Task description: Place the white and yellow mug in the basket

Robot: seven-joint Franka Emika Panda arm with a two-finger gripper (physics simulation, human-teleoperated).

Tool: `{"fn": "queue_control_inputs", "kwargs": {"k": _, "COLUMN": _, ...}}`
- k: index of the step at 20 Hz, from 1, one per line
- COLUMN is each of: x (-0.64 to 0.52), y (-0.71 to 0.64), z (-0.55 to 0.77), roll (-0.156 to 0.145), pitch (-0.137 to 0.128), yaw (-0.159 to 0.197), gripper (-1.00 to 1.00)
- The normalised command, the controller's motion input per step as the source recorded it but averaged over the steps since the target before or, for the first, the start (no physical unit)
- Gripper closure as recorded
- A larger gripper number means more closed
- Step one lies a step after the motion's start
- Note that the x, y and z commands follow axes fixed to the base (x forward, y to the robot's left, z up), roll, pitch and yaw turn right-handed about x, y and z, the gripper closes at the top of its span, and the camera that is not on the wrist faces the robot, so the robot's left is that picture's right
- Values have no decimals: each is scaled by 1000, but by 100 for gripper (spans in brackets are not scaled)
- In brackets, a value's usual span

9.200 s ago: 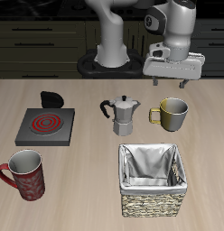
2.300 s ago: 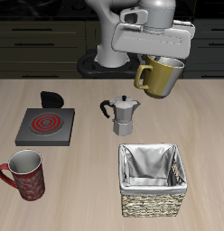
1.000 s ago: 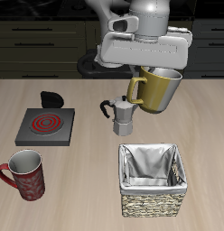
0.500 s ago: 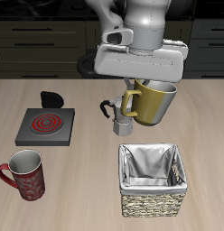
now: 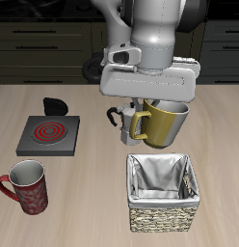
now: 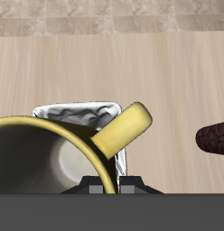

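Carrying the mug (image 5: 162, 123) clamped in the tool (image 5: 155, 100), lifted clear of the surface (image 5: 92, 193) and tilted, handle (image 6: 123, 131) toward the moka pot (image 5: 123, 120). Hangs just behind the basket's (image 5: 163, 212) back rim, not yet over the opening; basket lies toward the front edge and below. Probably needs a short carry forward, then a descent. Counted: two mugs, this one and a red mug (image 5: 24, 186); one basket, one moka pot, one burner (image 5: 48, 135).

I am counting two mugs: one mustard-yellow mug (image 5: 168, 123), one red patterned mug (image 5: 26, 186); one woven wicker basket (image 5: 163, 205); one metal moka pot (image 5: 122, 120); one grey burner plate (image 5: 48, 135).
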Motion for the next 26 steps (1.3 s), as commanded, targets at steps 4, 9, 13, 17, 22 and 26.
{"fn": "queue_control_inputs", "kwargs": {"k": 4, "x": 117, "y": 53, "z": -233, "roll": 7, "pitch": 24, "yaw": 13, "gripper": 100}}
{"fn": "queue_control_inputs", "kwargs": {"k": 9, "x": 98, "y": 67, "z": -382, "roll": 13, "pitch": 42, "yaw": 4, "gripper": 100}}
{"fn": "queue_control_inputs", "kwargs": {"k": 13, "x": 39, "y": -18, "z": -401, "roll": 28, "pitch": 28, "yaw": -3, "gripper": 100}}
{"fn": "queue_control_inputs", "kwargs": {"k": 17, "x": 68, "y": 51, "z": -365, "roll": 13, "pitch": 32, "yaw": 30, "gripper": 100}}
{"fn": "queue_control_inputs", "kwargs": {"k": 22, "x": 53, "y": -46, "z": -271, "roll": -2, "pitch": 14, "yaw": 35, "gripper": 100}}
{"fn": "queue_control_inputs", "kwargs": {"k": 26, "x": 101, "y": -97, "z": -408, "roll": -53, "pitch": 87, "yaw": -19, "gripper": -100}}
